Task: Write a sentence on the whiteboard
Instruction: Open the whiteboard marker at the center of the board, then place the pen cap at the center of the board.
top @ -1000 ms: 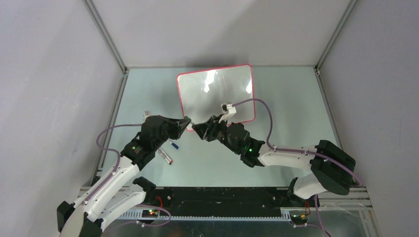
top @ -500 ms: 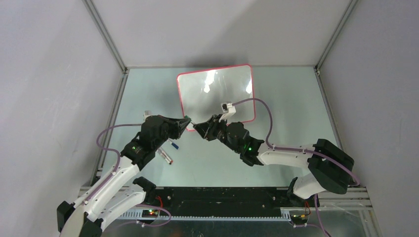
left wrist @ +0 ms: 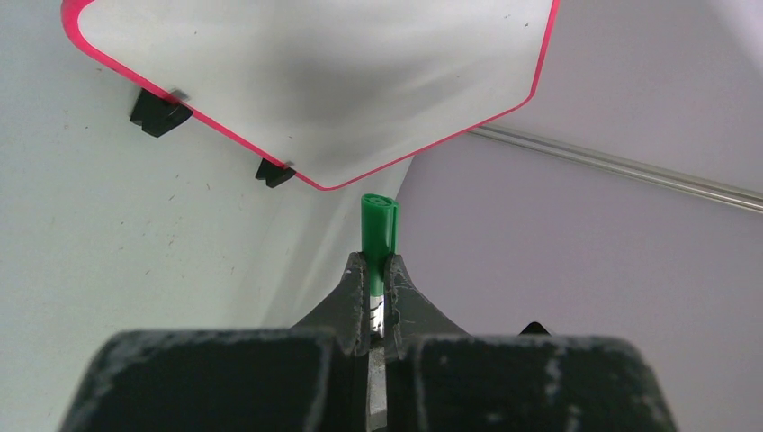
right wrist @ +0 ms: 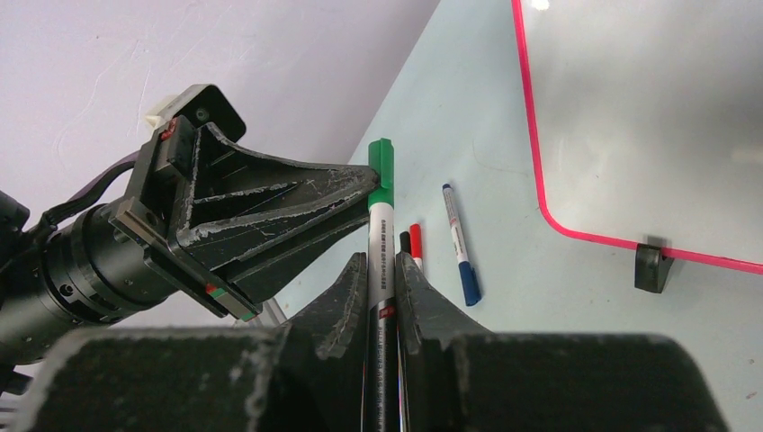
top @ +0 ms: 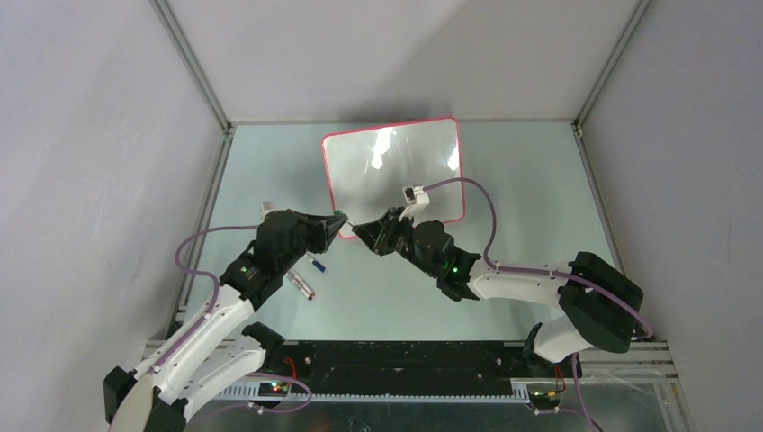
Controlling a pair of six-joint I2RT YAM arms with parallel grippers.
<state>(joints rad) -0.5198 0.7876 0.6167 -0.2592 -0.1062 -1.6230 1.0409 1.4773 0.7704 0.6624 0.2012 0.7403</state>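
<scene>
One green marker, pinched by left end effector and right end effector; blue pen lies near whiteboard.

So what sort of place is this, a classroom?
More likely a robot test booth in a lab: grey panels wall in a table, a left arm and a right arm are bolted at its edge, and both jaws grip one green marker by a whiteboard.

White arms, black fingers, purple cables

The pale green table carries the whiteboard and loose markers.
</scene>
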